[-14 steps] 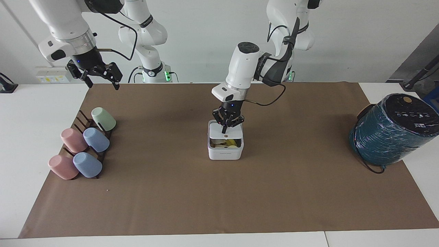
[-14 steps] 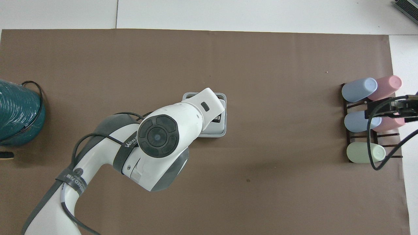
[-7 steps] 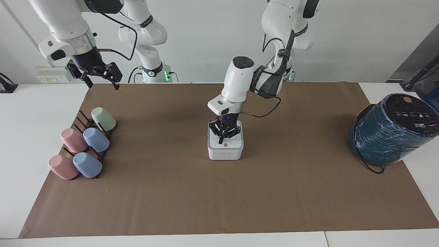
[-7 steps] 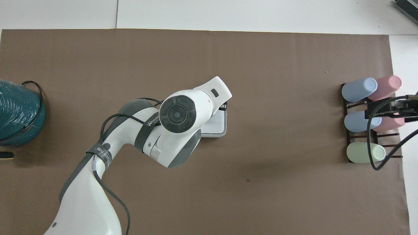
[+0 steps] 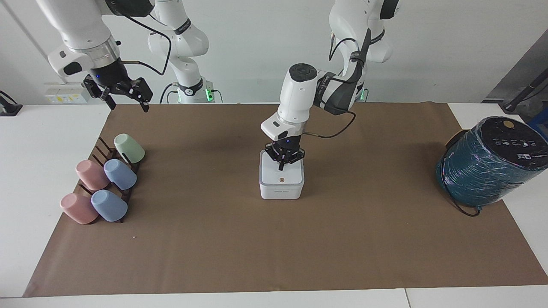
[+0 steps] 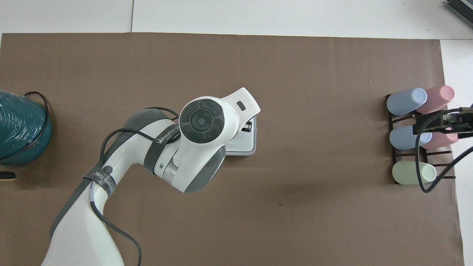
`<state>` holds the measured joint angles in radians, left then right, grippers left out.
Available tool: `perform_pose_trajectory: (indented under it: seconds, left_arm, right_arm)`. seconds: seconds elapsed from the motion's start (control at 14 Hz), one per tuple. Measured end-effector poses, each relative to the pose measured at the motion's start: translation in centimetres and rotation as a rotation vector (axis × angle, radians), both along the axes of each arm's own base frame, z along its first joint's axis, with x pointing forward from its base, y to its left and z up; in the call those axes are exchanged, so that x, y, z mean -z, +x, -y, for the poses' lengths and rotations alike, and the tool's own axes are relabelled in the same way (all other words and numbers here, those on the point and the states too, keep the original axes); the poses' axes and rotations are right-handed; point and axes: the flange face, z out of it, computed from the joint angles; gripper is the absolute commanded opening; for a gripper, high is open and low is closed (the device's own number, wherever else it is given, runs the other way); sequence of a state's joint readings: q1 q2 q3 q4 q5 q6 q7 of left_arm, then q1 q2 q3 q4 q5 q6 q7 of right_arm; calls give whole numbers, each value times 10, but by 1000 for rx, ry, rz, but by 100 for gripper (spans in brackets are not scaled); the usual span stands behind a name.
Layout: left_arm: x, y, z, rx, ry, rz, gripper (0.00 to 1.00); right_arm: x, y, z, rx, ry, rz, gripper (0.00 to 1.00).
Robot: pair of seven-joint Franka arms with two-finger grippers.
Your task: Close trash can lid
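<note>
The trash can [image 5: 281, 186] sat mid-desk with the lid [image 5: 281, 172] lying flat on it, so it looked closed. The left gripper [image 5: 284, 161] was held over the lid's nearer edge, likely for pressing; its fingers were shut. The right gripper [image 5: 125, 99] waited with fingers spread high above the cup rack. The lid's orange dot was seen only in the facing view; from overhead it was hidden by the arm
</note>
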<state>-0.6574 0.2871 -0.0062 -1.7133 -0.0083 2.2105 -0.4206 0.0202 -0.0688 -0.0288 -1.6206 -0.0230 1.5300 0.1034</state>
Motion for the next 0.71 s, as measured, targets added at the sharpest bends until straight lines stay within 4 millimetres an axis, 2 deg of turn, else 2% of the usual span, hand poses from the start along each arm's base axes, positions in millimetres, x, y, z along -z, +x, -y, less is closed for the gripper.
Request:
perform_pose_trajectory:
  seconds: [0.14,0.29,0.43,0.5,0.71]
  left_arm:
    - [-22,-9,-12,-6,28,-33,17]
    - [-41,-19,-26,-15,57,-70,53]
    - [-53,-20,-48,-43,73,-84,92]
    - [-56,-17,-62,-62,78,-83,100]
    - [-70,-5,-126,-160,74,-78,100]
  right_arm:
    - [0,0,0,0,0,0,100]
    - [0,0,0,0,0,0,100]
    - [0,0,0,0,0,0,100]
    - [0,0,0,0,0,0,100]
    - [0,0,0,0,0,0,100]
